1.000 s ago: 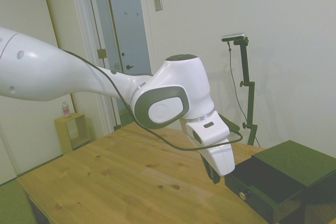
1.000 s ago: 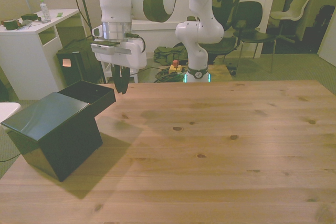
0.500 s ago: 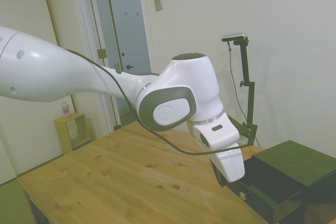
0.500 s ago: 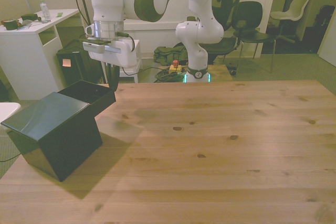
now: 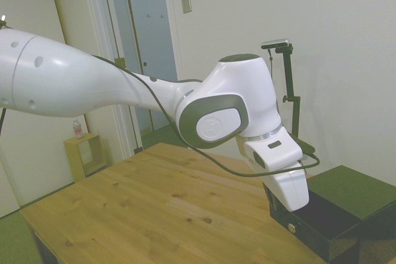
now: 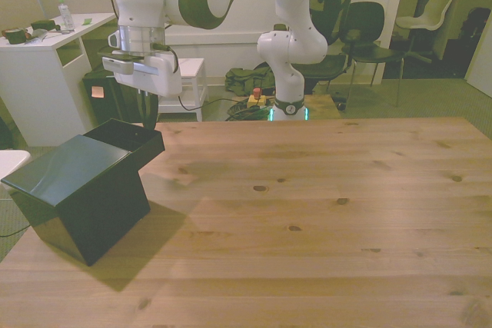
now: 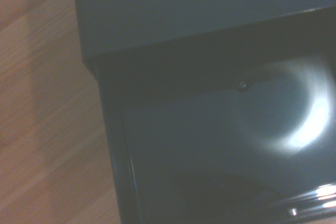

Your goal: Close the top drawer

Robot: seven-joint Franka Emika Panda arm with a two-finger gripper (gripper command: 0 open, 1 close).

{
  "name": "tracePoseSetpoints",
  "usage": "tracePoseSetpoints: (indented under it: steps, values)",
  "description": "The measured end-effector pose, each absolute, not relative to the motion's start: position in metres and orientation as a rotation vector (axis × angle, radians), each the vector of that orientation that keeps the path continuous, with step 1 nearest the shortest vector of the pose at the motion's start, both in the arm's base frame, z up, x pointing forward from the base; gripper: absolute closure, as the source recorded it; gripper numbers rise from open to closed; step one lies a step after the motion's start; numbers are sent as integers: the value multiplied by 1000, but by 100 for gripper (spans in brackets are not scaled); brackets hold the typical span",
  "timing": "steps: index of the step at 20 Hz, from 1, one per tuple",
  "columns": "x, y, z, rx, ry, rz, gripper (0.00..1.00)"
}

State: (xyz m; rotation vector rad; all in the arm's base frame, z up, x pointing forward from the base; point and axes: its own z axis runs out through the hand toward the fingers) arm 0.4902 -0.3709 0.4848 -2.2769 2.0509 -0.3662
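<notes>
The tool (image 6: 146,117) hangs at the front edge of the top drawer (image 6: 132,137), which juts half open from the chest (image 6: 77,190); its fingers are together. Push squarely and level on the front, toward the chest. The forearm slopes down, wrist pointing at the table (image 6: 307,213).

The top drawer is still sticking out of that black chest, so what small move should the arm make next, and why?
Probably a short push toward the chest. The top drawer is still partly pulled out, its inside open in the wrist view, and the gripper sits at the drawer's front. Pressing on the front panel above the brass knob should slide it shut.
</notes>
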Motion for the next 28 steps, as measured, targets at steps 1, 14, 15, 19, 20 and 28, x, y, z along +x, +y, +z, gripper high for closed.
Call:
tracePoseSetpoints:
  steps: [1, 14, 15, 19, 20, 28]
  values:
    - [493, -372, 484, -2283, 2049, -366, 100]
    - [527, -390, 486, -2349, 2025, -417, 100]
    - [528, -392, 485, -2350, 2026, -419, 100]
    - [530, -402, 485, -2356, 2039, -433, 100]
    - [531, -404, 486, -2356, 2042, -439, 100]
    - [539, -419, 491, -2379, 2041, -481, 100]
